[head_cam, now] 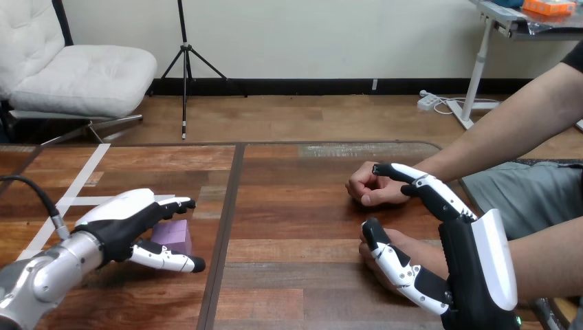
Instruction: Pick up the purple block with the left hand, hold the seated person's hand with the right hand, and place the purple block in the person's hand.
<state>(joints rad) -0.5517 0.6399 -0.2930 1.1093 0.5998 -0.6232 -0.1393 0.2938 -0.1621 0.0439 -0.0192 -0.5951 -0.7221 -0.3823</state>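
Note:
The purple block (174,236) sits on the table at the left. My left hand (117,223) reaches round it from the left, fingers straight over its far side and thumb along its near side, open and not clamped. At the right, the person's nearer hand (411,246) rests on the table. My right hand (474,265) is held in the air, well above the table, thumb stretched out in front of it in view, open. My straight fingers (430,187) are high in the air, only in view in front of the person's farther hand (368,187), a loose fist on the table.
The wooden table (295,220) has a dark seam running down its middle and pale tape strips at the far left. The person's forearms come in from the right edge.

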